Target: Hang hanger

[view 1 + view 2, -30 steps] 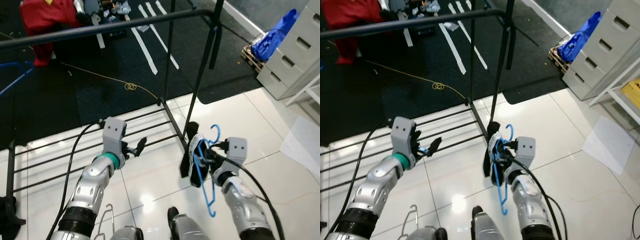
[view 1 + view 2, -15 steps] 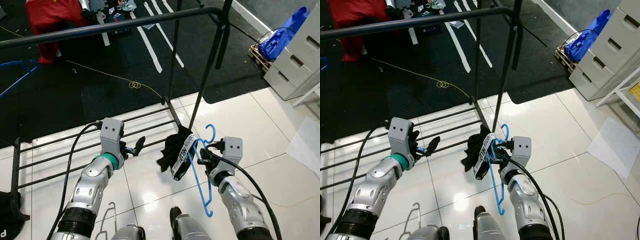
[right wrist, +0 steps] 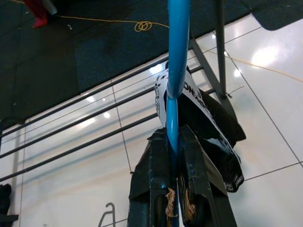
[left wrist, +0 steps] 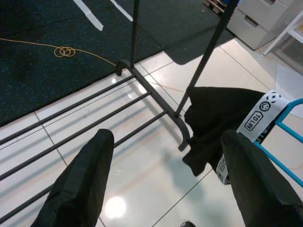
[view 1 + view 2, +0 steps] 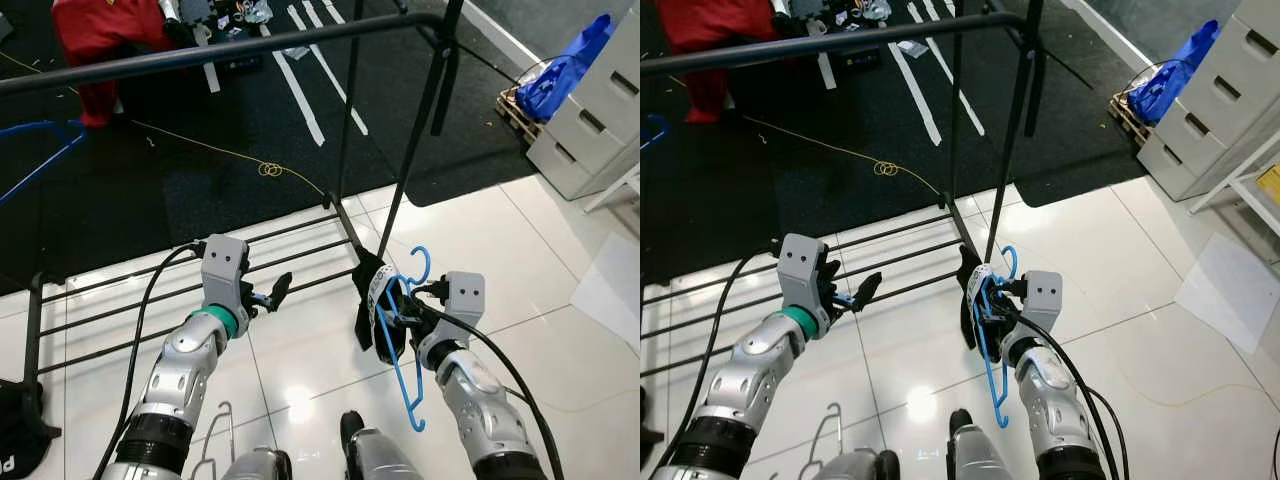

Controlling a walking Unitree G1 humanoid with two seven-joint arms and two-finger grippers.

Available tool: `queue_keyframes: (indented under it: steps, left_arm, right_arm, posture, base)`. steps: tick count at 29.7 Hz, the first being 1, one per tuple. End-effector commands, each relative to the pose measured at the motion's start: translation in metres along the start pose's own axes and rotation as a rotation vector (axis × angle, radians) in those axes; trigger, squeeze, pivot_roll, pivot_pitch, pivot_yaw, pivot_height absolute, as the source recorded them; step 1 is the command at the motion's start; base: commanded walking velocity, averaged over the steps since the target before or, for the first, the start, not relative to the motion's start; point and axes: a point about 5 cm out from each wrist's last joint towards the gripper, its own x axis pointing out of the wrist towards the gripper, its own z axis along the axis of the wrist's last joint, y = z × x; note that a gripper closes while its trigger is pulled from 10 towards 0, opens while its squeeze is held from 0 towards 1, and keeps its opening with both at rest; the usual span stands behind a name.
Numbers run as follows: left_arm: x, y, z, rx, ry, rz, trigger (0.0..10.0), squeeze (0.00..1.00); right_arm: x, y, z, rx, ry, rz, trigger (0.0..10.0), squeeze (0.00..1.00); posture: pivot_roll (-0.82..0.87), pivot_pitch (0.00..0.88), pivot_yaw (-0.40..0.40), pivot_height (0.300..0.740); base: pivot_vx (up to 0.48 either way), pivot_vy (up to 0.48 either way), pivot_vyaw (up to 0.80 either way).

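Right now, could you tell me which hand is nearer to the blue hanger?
The right hand: it is shut on the hanger with its black garment. The left hand is open and empty, off to its left over the rack's bottom bars.

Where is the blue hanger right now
The blue hanger is clamped in the right gripper on the robot's right, with a black garment draped on it, low over the white tile floor beside the black rack's base rails.

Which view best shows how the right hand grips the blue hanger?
The right wrist view: the blue hanger sits clamped between the right hand fingers. Both eye views show its hook and the black garment draped on it; the left wrist view catches a corner.
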Motion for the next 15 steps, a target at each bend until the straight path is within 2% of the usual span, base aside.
queue_keyframes:
  steps: [1, 15]
  left_arm:
    - [-0.0034, 0.0007, -0.0076, -0.01, 0.031, -0.002, 10.0, 0.0]
    - [-0.0052, 0.0019, -0.0086, -0.001, 0.038, -0.01, 10.0, 0.0]
  right_arm:
    - [-0.0026, -0.0004, -0.0062, 0.016, 0.021, -0.001, 10.0, 0.0]
    - [-0.0026, 0.002, -0.0069, 0.022, 0.019, 0.005, 10.0, 0.0]
  posture:
    - [0.02, 0.144, 0.095, 0.74]
    - [0.02, 0.136, 0.102, 0.74]
  base:
    - [-0.289, 0.0, 0.0]
    - [-0.276, 0.0, 0.0]
